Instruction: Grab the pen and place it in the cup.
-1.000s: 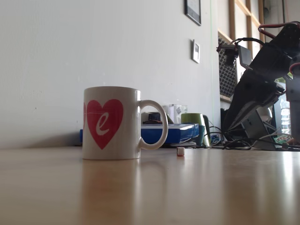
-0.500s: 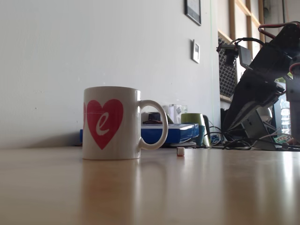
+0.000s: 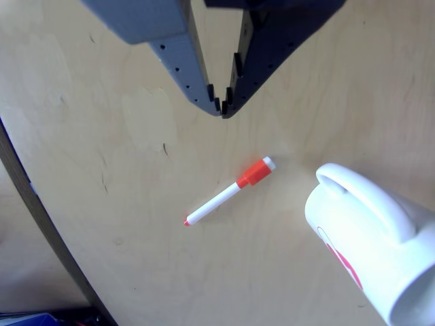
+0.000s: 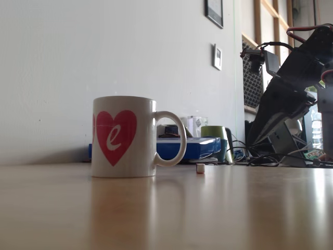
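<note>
- Pale wooden table (image 3: 102, 224) under the arm: pen (image 3: 228, 193) lies flat, just beside the cup (image 3: 370, 241).
- Gripper (image 3: 221, 109) hangs above the pen, fingertips nearly closed, holding nothing.
- Risk: a descent with jaws this narrow may knock the pen away.

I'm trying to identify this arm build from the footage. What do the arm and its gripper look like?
In the other view the gripper has one grey plastic finger dotted with small holes and one darker, near-black finger, both tapering to notched tips. In the fixed view the arm is black, blocky plastic, with red and black cables looping over its top.
</note>
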You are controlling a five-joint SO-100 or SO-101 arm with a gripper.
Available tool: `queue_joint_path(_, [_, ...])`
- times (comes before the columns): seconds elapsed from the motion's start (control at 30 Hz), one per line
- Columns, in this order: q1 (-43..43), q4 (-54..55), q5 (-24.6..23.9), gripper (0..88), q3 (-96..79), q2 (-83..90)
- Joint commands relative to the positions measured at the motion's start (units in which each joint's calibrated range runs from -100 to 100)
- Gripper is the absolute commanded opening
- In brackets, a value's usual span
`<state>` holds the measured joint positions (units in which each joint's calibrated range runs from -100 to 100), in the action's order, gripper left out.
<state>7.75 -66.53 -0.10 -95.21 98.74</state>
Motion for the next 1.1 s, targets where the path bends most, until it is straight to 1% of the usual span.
queue_joint_path(0.0, [0.1,0.6,0.0,1.0,0.2,0.2])
queue_joint_path(1.07, [0.1,1.2,0.1,1.0,0.1,0.4])
